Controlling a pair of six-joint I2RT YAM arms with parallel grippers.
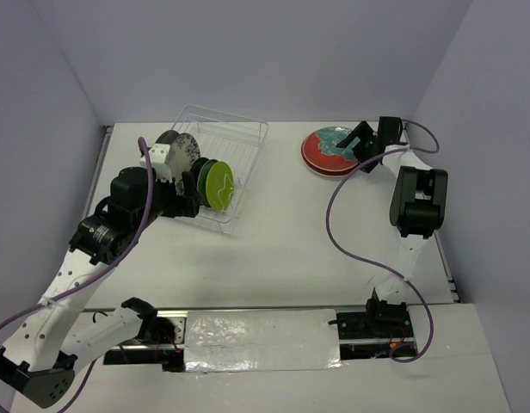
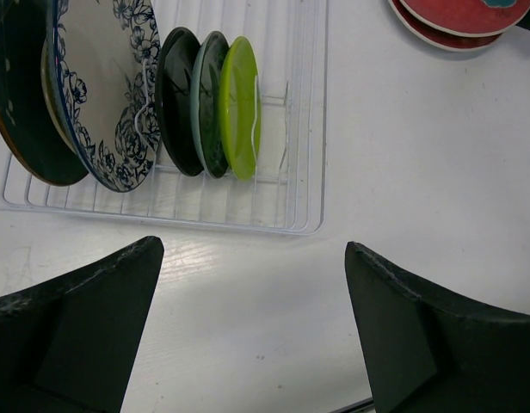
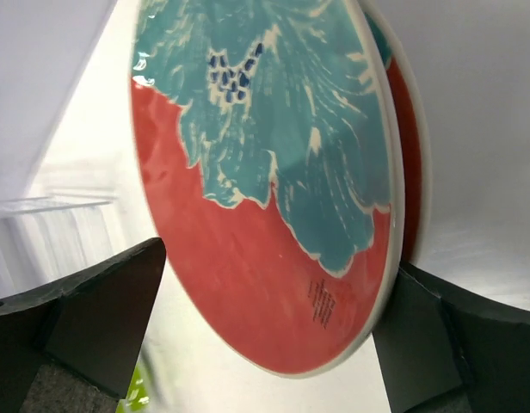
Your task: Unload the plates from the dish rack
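The top view is taking in the whole table. The dish rack is sitting in the upper middle-left of the frame. The red-teal plate is lying on the table in the upper right, well apart from the rack.

The left wrist view is separating the rack's contents more clearly. Standing on edge between the tines, from left to right, are a dark teal plate, a white-blue floral plate, a dark plate, a grey-green plate and a lime green plate. The left end effector is hovering over bare table just short of the rack's near rail, with its fingers spread and holding nothing.

The right wrist view, close up, is showing a second red plate lying directly beneath the red-teal one. The right end effector is holding its fingers wide apart, and the plate's face is filling the gap between them. Whether they are touching it cannot be told.
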